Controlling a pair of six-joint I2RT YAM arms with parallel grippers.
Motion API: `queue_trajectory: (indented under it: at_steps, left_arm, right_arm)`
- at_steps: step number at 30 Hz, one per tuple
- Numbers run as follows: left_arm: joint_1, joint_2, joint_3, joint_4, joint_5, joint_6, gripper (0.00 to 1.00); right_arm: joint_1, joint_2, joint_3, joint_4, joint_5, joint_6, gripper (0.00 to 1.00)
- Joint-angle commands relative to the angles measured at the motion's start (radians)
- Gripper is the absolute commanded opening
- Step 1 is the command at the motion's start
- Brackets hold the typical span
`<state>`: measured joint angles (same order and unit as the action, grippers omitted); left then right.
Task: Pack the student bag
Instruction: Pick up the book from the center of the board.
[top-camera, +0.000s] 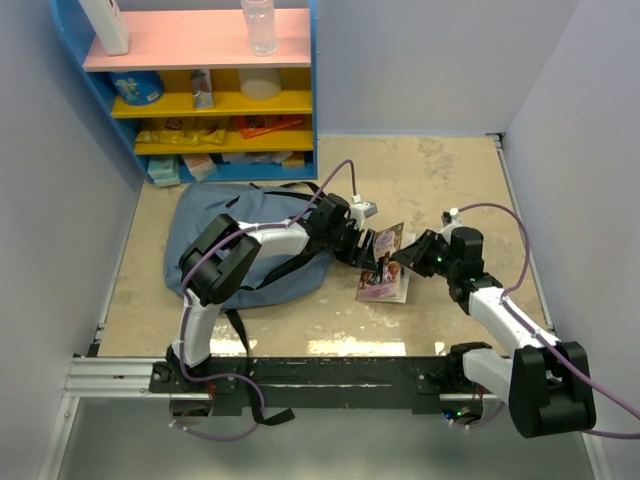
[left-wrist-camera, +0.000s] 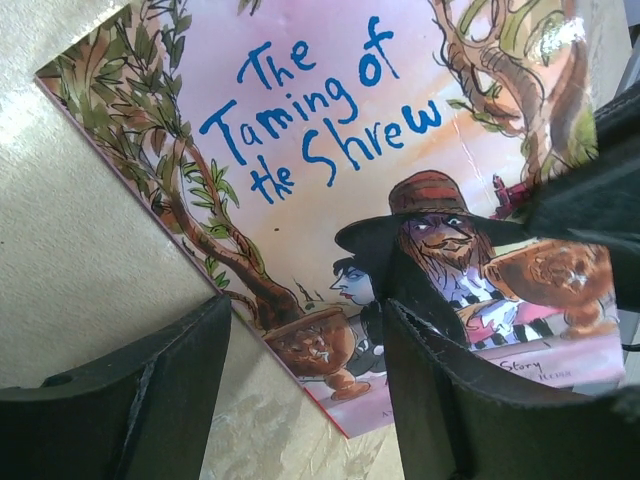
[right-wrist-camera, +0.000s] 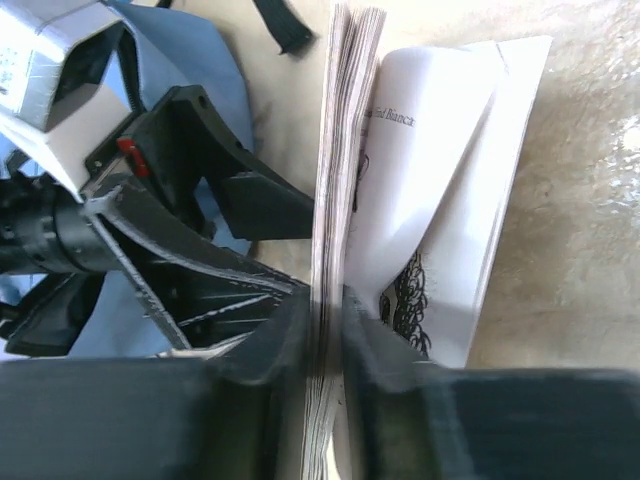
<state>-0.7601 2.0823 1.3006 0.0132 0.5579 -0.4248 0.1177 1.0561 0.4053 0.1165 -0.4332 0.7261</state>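
As the overhead view was read from left to right, the following were recorded.

1. Shelf unit: blue frame with pink and yellow boards, set at the upper left of the frame and stocked with bottles and packets.
2. Student bag: slate-blue, laid flat on the table at left of centre just below the shelf unit, and partly covered by the left arm.
3. Left gripper: placed at centre frame, just right of the student bag. In the left wrist view its jaws were seen well apart, with nothing clamped; the lower corner of the book appeared between and beyond them. Contact with the cover could not be told.
4. Book: a thin illustrated paperback titled "The Taming of the Shrew", found right of centre between the two grippers, with some pages folded outward in the right wrist view.
5. Right gripper: at the book's right side. In the right wrist view its jaws were seen pressed against the pages from both sides.
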Motion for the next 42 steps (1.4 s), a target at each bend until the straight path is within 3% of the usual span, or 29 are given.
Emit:
queue_trajectory:
  at_steps: [1, 3, 8, 12, 14, 18, 21, 22, 24, 25, 28, 36, 40, 42]
  left_arm:
    - [-0.01, -0.004, 0.019, -0.059, 0.019, 0.037, 0.67]
    - [-0.01, -0.011, 0.02, -0.061, 0.019, 0.038, 0.67]
    - [-0.002, -0.018, 0.043, -0.085, 0.033, 0.037, 0.7]
    - [0.036, -0.022, 0.039, -0.081, 0.086, -0.009, 1.0]
    - [0.074, -0.021, 0.01, -0.029, 0.188, -0.09, 1.0]
    - [0.123, -0.065, -0.076, 0.2, 0.292, -0.236, 1.0]
    - [0.149, -0.1, -0.19, 0.477, 0.362, -0.391, 1.0]
    - [0.157, -0.1, -0.22, 0.704, 0.387, -0.551, 1.0]
    - [0.169, -0.071, -0.302, 0.969, 0.424, -0.734, 1.0]
    - [0.171, -0.055, -0.311, 1.177, 0.433, -0.878, 1.0]
    - [0.173, 0.004, -0.307, 1.432, 0.461, -1.068, 1.0]
    - [0.171, -0.011, -0.322, 1.527, 0.474, -1.118, 1.0]
    - [0.173, -0.039, -0.311, 1.532, 0.485, -1.109, 0.77]
    - [0.179, -0.057, -0.304, 1.536, 0.479, -1.103, 0.36]
  right_arm:
    - [0.005, 0.015, -0.002, 0.02, 0.027, 0.015, 0.04]
    - [0.007, 0.016, 0.006, 0.006, 0.034, 0.004, 0.0]
    - [0.005, 0.007, 0.061, -0.061, 0.054, -0.02, 0.0]
    - [0.004, -0.047, 0.141, -0.113, 0.065, -0.017, 0.0]
    - [0.002, -0.076, 0.185, -0.144, 0.067, -0.011, 0.0]
    - [-0.003, -0.091, 0.222, -0.156, 0.053, 0.015, 0.0]
    - [-0.01, -0.103, 0.221, -0.129, 0.041, 0.058, 0.0]
    - [-0.01, -0.107, 0.214, -0.097, 0.027, 0.071, 0.0]
    - [-0.015, -0.104, 0.19, -0.058, 0.001, 0.12, 0.0]
    - [-0.016, -0.104, 0.178, 0.004, -0.033, 0.145, 0.0]
    - [-0.024, -0.1, 0.139, 0.112, -0.074, 0.232, 0.0]
    - [-0.024, -0.114, 0.122, 0.167, -0.078, 0.285, 0.0]
    - [-0.024, -0.11, 0.141, 0.12, -0.07, 0.236, 0.0]
    - [-0.024, -0.111, 0.151, 0.086, -0.055, 0.214, 0.02]
